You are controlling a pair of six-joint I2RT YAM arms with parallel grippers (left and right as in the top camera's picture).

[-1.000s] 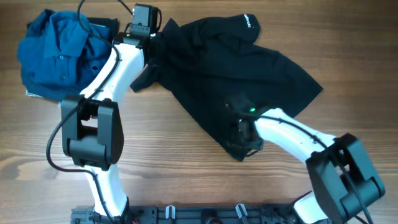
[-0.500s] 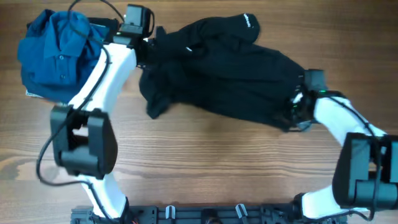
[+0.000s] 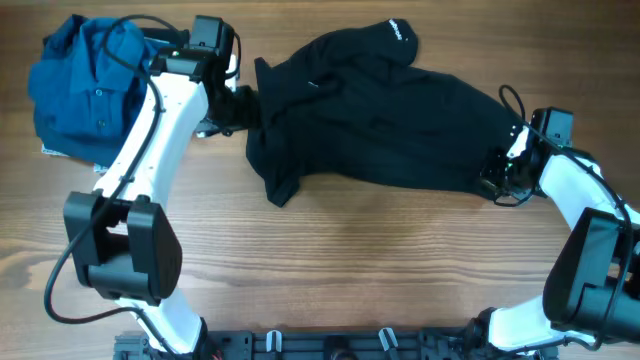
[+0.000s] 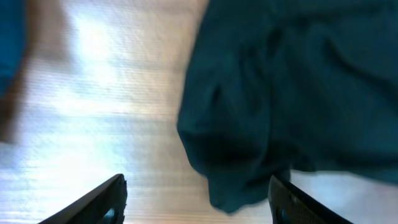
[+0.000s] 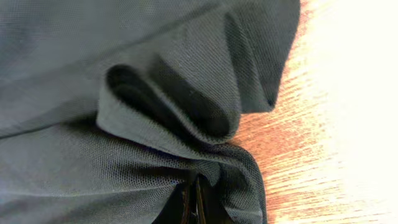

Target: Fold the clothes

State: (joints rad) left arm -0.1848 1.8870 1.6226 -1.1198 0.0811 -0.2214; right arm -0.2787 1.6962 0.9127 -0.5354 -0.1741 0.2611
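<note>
Across the worktop [image 3: 330, 260], overhead view: black shirt [image 3: 380, 120] lies bunched lengthwise in the far half, with white lettering [image 3: 398, 33] on a fold at its far edge. Blue shirt [image 3: 85, 85] is heaped at the far left corner, apart from the black one. Left gripper [image 3: 240, 105] sits at the black shirt's left end; right gripper [image 3: 497, 182] sits at its right end, on the hem.

Left wrist view: left gripper's fingers [image 4: 106, 199] stand wide apart and clamp nothing. A drooping fold of the black shirt lies on the wood just ahead of them. Picture is blurred.

Right wrist view: right gripper's fingers are together, pinched on a gathered edge of the black shirt. Mesh fabric puckers into folds above the pinch, with bare worktop to the right.
</note>
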